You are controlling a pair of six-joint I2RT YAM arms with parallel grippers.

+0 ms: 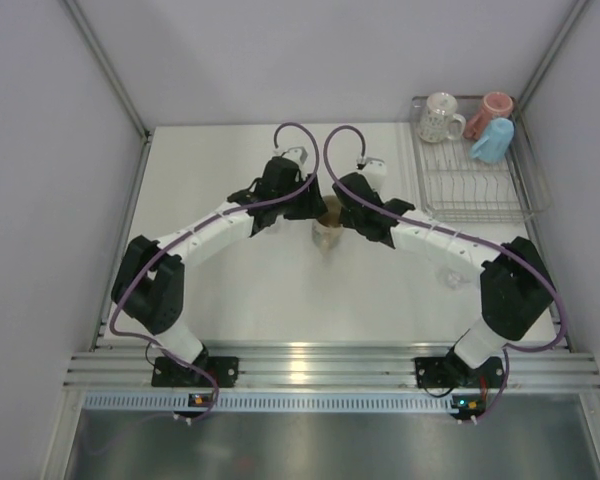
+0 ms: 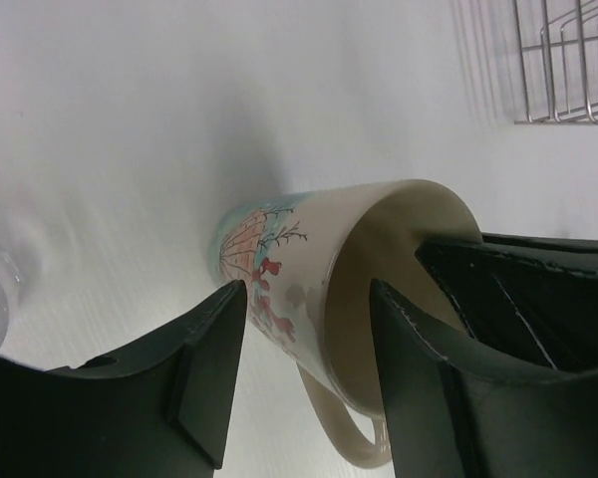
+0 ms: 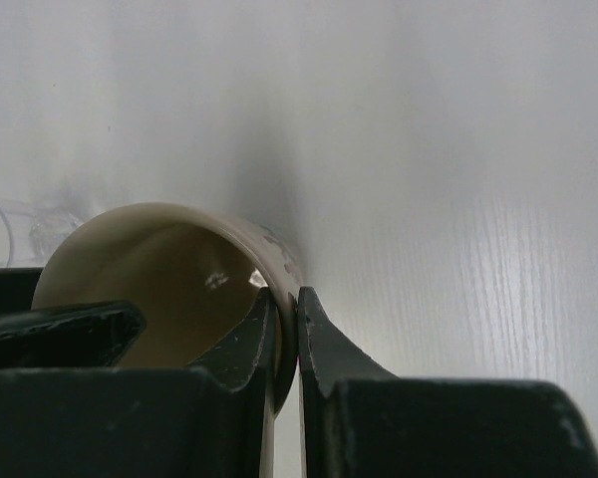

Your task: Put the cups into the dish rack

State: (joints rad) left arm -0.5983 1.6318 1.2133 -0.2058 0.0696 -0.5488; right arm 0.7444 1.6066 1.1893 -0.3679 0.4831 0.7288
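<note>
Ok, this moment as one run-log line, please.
right gripper: shut on cream mug rim | left gripper: open around same mug | dish rack: holds white mug, pink mug, blue mug

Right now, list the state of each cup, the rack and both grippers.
cream mug: outside the rack, held by its rim.
white patterned mug: in the rack.
pinkish-red mug: in the rack.
light blue mug: in the rack.
dish rack: holds three mugs.
left gripper: open around the cream mug's wall.
right gripper: shut on the cream mug's rim.
</note>
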